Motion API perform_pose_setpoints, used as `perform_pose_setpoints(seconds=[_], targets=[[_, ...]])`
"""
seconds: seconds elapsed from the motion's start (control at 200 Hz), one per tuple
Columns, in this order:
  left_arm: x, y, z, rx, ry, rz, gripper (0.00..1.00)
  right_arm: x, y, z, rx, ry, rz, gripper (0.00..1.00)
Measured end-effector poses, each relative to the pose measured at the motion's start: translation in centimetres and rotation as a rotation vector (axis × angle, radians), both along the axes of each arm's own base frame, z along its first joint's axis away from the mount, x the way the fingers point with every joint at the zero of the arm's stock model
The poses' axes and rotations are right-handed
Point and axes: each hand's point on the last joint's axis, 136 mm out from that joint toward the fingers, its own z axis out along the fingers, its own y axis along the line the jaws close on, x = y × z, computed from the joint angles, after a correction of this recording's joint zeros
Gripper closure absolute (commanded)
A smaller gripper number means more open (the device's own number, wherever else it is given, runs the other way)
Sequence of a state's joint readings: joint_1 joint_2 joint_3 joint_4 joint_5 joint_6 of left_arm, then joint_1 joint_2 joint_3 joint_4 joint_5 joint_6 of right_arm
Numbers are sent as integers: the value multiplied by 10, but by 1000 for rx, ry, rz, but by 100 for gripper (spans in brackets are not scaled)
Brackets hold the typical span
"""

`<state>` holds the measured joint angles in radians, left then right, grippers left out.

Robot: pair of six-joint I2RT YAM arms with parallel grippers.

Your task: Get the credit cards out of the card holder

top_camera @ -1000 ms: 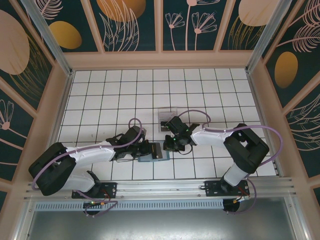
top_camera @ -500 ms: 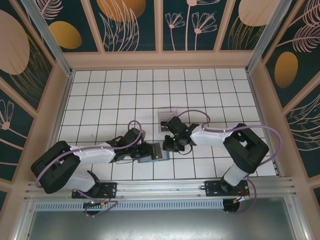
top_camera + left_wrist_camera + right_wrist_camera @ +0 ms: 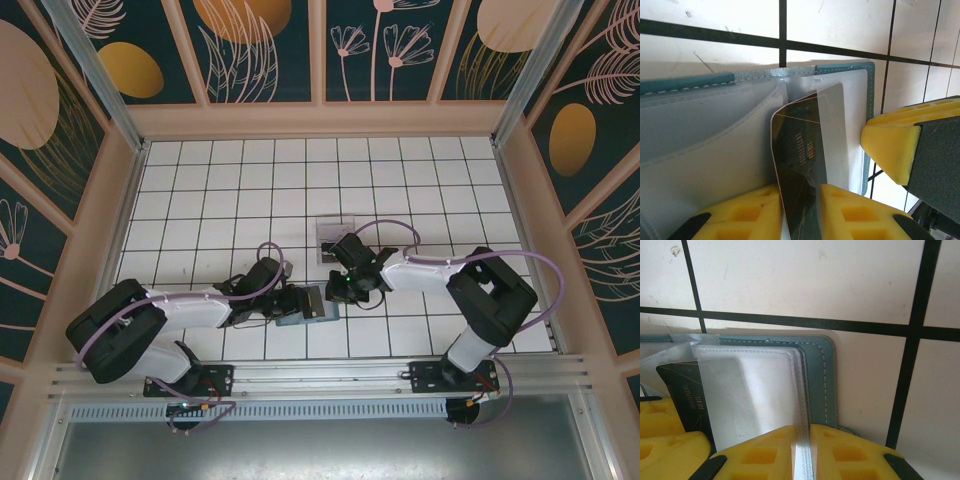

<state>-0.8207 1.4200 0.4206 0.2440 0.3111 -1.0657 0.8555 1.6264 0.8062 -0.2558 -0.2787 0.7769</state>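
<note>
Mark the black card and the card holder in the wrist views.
black card (image 3: 800,165): left wrist view, on its printed face.
card holder (image 3: 816,375): right wrist view, on its teal stitched border.

The card holder lies open on the table, near the front edge, between my two arms. My left claw is at its left side and my right claw is at its right side. A card sticks half out of a pocket of the card holder, between the fingers of my left claw. The edge of the inner sleeve sits between the fingers of my right claw. A tray lies behind the card holder, apart from it.
</note>
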Motion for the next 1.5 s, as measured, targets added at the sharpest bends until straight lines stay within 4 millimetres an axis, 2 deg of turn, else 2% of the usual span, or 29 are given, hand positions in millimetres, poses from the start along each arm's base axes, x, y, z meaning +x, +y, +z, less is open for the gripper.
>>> perform_pose_setpoints(seconds=[0.35,0.595,0.826,1.091,1.221,1.386,1.501], targets=[[1,-1,1,-8,6,7,88,0,0,0,0,-1,0,82],[3,-1,16,3,-22,-4,91,0,0,0,-7,-8,1,79],[4,11,26,85,-53,-17,94,0,1,1,-6,-9,-4,77],[11,21,43,188,-113,-47,97,1,1,1,-8,-12,-4,76],[14,24,53,222,-150,-77,99,1,0,3,-11,-17,-5,71],[19,24,72,255,-243,-155,100,0,-10,7,-46,-25,-23,65],[28,18,92,274,-338,-224,100,4,-18,16,-52,-44,-45,64]])
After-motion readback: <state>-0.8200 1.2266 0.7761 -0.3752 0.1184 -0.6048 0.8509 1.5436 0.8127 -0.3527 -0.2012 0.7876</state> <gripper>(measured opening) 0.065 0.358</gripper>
